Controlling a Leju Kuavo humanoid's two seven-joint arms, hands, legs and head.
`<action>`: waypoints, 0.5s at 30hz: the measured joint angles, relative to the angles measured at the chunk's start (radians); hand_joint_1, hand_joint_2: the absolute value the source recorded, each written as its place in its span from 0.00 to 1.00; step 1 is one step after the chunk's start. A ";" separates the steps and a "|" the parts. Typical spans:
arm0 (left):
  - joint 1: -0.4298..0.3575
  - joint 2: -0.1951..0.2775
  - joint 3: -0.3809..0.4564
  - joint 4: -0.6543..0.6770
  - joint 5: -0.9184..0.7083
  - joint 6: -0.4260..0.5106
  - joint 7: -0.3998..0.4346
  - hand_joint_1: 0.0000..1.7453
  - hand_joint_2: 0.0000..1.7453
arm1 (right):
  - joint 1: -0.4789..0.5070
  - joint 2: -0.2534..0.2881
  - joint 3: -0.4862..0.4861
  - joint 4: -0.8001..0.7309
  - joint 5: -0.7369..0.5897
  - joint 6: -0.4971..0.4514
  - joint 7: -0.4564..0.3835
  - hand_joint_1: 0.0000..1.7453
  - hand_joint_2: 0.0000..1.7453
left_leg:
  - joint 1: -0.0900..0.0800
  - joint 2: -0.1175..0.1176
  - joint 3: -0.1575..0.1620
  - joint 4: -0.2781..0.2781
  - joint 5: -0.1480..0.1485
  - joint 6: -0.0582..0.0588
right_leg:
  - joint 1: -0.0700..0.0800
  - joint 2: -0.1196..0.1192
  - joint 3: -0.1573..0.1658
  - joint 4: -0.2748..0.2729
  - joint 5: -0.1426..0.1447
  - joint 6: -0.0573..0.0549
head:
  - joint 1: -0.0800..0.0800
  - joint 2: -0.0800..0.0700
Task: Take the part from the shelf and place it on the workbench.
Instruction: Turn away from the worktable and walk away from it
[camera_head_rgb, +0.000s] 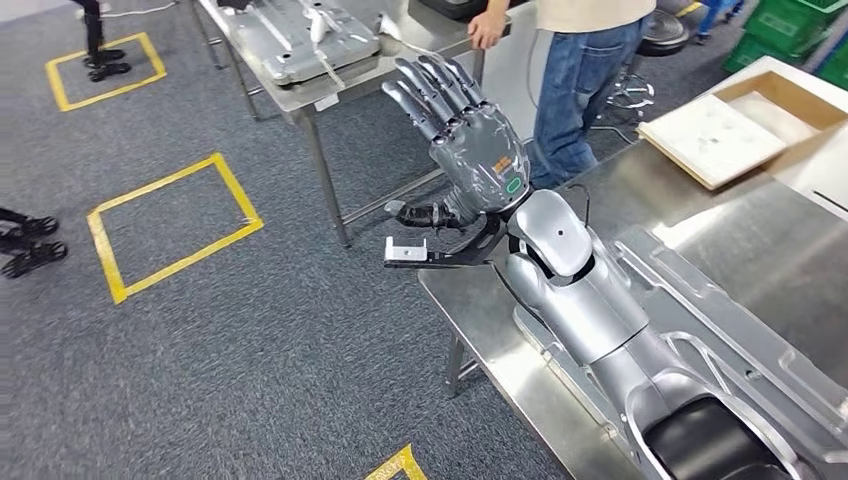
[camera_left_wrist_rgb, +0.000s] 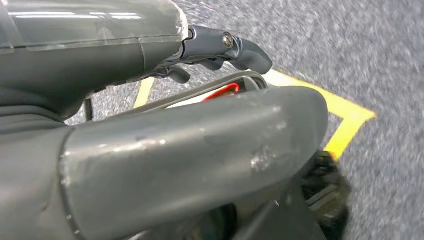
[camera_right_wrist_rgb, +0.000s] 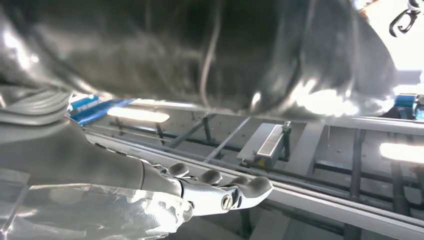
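The right arm (camera_head_rgb: 590, 300) rises from the lower right of the head view toward the centre. Its right hand (camera_head_rgb: 465, 130) is raised, palm away, fingers (camera_head_rgb: 425, 85) straight, spread, holding nothing. The left hand (camera_left_wrist_rgb: 190, 150) shows its thick thumb, fingers (camera_left_wrist_rgb: 240, 50) slightly curled.

Even overhead light filled the head view, with soft glare on the steel workbench (camera_head_rgb: 740, 240). The left wrist view was motion-blurred across the carpet (camera_left_wrist_rgb: 380, 55). The right wrist view was dim and smeared, with overexposed ceiling lamps (camera_right_wrist_rgb: 137, 115).
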 joint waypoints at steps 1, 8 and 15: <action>0.003 0.000 0.002 0.000 0.001 0.004 0.000 0.00 0.00 | 0.005 -0.002 0.000 0.002 0.000 -0.005 0.002 0.00 0.00 | 0.002 0.006 -0.020 0.040 -0.009 -0.003 | 0.000 -0.013 0.001 0.001 -0.002 0.000 | 0.000 0.000; 0.016 0.010 0.028 0.000 0.032 0.023 -0.013 0.00 0.00 | 0.025 -0.021 0.000 0.006 -0.005 -0.026 0.001 0.00 0.00 | -0.009 0.091 0.110 -0.213 0.102 0.012 | 0.010 -0.076 0.014 0.007 -0.022 0.021 | 0.001 0.000; 0.016 0.015 0.050 0.000 0.043 0.030 -0.014 0.00 0.00 | 0.054 -0.044 -0.007 -0.001 -0.014 -0.045 0.000 0.00 0.00 | -0.007 0.043 0.114 -0.219 0.103 0.042 | 0.005 -0.051 -0.003 0.073 -0.073 0.039 | 0.001 0.000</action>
